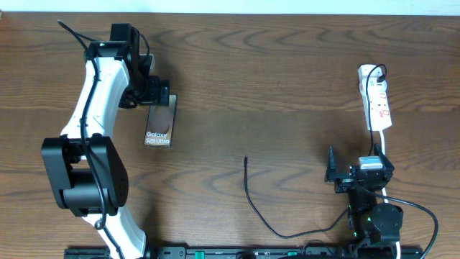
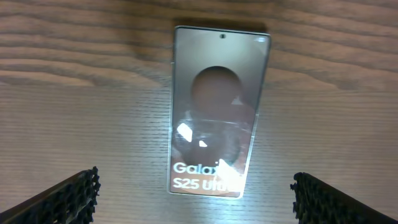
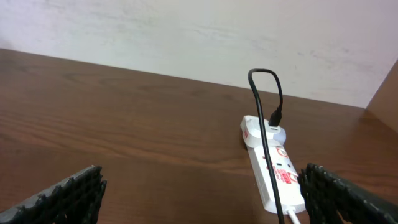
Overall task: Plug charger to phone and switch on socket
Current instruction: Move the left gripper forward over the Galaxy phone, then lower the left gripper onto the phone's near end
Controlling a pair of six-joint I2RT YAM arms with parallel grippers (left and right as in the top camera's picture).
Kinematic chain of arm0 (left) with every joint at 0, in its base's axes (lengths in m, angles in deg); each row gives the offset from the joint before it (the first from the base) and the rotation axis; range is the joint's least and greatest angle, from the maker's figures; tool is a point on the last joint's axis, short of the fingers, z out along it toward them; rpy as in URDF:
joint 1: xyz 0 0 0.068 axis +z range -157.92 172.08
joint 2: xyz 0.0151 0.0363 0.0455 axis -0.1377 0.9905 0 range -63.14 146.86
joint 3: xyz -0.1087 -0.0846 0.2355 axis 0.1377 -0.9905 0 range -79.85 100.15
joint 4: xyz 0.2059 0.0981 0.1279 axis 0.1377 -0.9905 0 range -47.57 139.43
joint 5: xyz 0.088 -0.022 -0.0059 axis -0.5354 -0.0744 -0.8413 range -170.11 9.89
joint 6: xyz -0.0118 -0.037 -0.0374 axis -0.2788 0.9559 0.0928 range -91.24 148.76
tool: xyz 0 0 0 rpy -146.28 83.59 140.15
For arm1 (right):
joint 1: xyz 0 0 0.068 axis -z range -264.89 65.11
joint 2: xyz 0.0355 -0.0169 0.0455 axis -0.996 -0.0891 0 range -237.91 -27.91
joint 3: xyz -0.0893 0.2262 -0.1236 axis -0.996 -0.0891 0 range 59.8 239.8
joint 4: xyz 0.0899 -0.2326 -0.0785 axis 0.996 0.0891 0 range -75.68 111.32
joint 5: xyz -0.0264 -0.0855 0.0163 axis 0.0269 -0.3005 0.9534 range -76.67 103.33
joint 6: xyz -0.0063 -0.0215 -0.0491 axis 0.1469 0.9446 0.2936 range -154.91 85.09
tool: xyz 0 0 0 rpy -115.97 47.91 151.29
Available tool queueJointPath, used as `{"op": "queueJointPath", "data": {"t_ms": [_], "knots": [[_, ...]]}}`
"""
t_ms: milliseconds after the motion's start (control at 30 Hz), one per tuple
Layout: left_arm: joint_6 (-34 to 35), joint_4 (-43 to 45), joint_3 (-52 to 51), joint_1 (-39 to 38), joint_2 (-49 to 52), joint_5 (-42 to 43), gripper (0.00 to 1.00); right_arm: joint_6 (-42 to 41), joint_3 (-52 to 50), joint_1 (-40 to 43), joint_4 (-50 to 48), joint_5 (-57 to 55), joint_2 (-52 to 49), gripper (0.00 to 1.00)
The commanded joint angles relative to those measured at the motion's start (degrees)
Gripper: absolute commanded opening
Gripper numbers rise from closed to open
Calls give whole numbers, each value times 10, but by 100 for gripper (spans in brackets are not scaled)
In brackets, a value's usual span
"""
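Observation:
The phone (image 1: 159, 124) lies flat on the table at the left, its "Galaxy S25 Ultra" text toward the front. It fills the middle of the left wrist view (image 2: 214, 109). My left gripper (image 1: 154, 90) hovers at the phone's far end, open, its fingers (image 2: 196, 202) well apart and empty. The charger cable (image 1: 253, 205) lies loose at centre front, its plug tip (image 1: 246, 159) pointing away. The white socket strip (image 1: 376, 97) lies at the right, also in the right wrist view (image 3: 270, 163), with a black lead plugged into its far end. My right gripper (image 1: 332, 174) is open and empty, near the strip's near end.
The strip's white cord (image 1: 381, 147) runs toward my right arm's base. A pale wall (image 3: 186, 31) stands behind the table's far edge. Bare wood lies between the phone and the strip.

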Motion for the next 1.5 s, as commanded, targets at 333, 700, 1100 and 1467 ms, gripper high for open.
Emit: {"op": "queueJointPath", "data": {"t_ms": [333, 700, 1100, 1467], "knots": [[-7, 29, -52, 0, 7, 16, 98, 0, -1, -4, 2, -7, 3, 99], [-7, 55, -65, 0, 8, 25, 98, 0, -1, -4, 2, -7, 3, 99], [-7, 81, -96, -4, 8, 25, 98, 0, -1, -4, 2, -7, 3, 99], [-7, 107, -98, -43, 8, 7, 98, 0, -1, -4, 2, -7, 3, 99]]}}
